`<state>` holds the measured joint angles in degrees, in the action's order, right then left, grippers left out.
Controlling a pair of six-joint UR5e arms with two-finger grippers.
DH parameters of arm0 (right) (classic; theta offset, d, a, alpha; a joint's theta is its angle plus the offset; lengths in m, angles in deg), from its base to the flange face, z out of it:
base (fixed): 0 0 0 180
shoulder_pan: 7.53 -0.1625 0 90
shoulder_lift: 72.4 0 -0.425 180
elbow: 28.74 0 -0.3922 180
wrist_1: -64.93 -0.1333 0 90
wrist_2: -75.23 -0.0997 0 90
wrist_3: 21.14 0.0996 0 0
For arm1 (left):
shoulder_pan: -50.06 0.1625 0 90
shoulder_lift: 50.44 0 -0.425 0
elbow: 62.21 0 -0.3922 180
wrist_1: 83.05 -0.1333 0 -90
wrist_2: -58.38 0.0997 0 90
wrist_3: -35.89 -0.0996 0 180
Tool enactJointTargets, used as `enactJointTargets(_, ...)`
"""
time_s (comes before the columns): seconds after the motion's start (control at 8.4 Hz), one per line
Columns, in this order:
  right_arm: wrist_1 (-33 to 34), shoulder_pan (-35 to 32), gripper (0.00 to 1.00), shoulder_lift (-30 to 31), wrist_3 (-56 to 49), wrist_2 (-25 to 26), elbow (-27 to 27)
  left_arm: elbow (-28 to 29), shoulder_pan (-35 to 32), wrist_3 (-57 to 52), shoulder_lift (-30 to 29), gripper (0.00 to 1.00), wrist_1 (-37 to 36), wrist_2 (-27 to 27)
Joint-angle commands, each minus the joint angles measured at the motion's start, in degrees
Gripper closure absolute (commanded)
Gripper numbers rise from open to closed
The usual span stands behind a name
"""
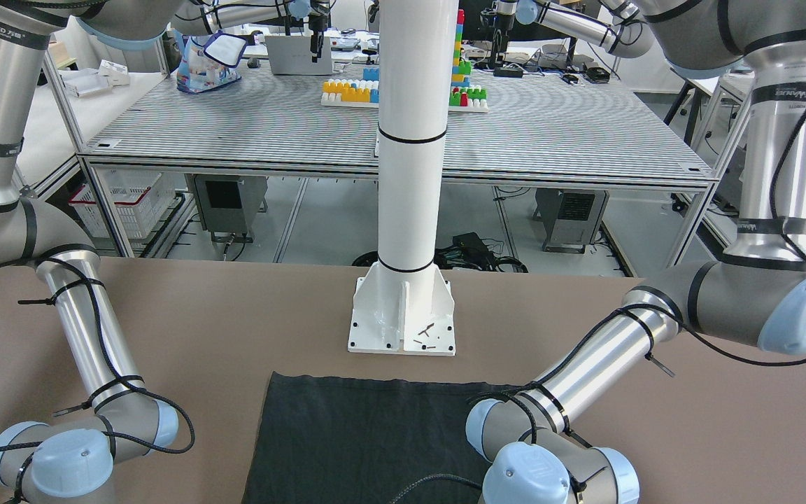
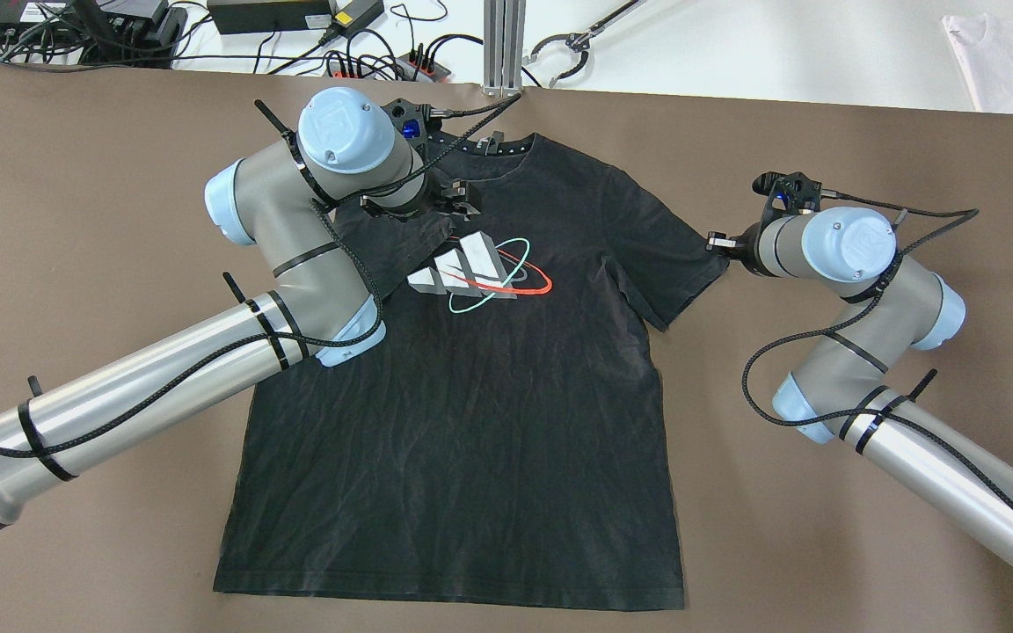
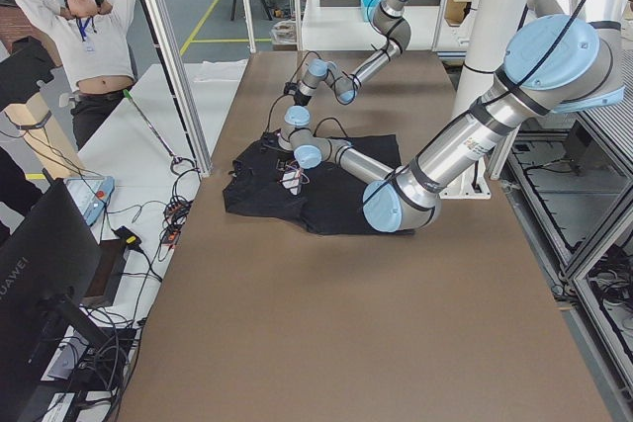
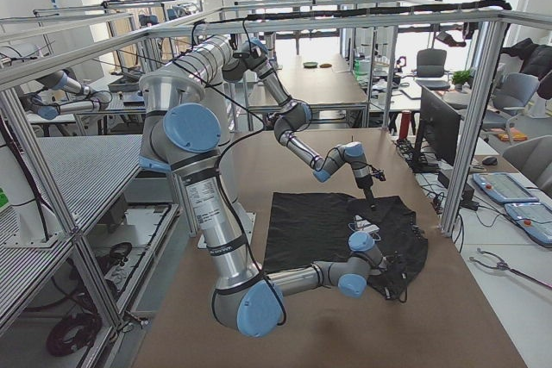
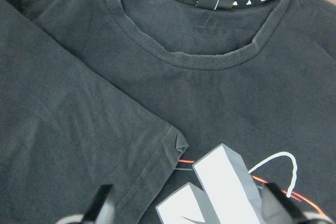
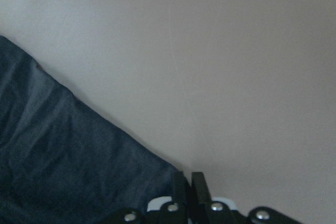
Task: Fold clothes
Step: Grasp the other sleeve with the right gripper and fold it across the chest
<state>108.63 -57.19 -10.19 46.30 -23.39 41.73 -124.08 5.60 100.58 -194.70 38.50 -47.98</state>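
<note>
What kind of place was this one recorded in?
Most likely a robotics lab: aluminium-framed benches, further robot arms at a neighbouring table, and a monitor beside the brown table where the black T-shirt lies.

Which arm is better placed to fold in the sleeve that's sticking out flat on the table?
Right. The right gripper sits at the hem of the spread sleeve, fingers closed. The left gripper hangs open over the chest of the T-shirt, far from that sleeve.
</note>
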Motion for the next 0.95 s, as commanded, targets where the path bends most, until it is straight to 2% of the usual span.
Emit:
enactJointTargets(0.0, 0.2, 0.0, 1.0, -0.8, 2.4, 0.0, 1.2, 0.0, 0.0, 0.0, 0.0, 0.0, 0.0, -0.1)
enactJointTargets(0.24, 1.0, 0.0, 1.0, -1.9, 5.2, 0.0, 3.4, -0.2, -0.8, -0.7, -0.1, 0.0, 0.0, -0.8)
enactJointTargets(0.36, 3.7, 0.0, 1.0, -4.2, 6.7, 0.0, 3.5, -0.3, -1.9, -2.7, 0.0, 0.0, -0.1, -1.3)
enactJointTargets(0.6, 10.3, 0.0, 1.0, -9.4, 9.1, 0.0, 3.7, -0.3, -6.3, -7.6, 2.4, 0.0, 0.0, -6.7)
enactJointTargets(0.83, 16.0, 0.4, 1.0, -14.6, 10.0, 0.0, 3.7, -0.4, -8.2, -10.9, 4.4, 0.0, 0.1, -7.6)
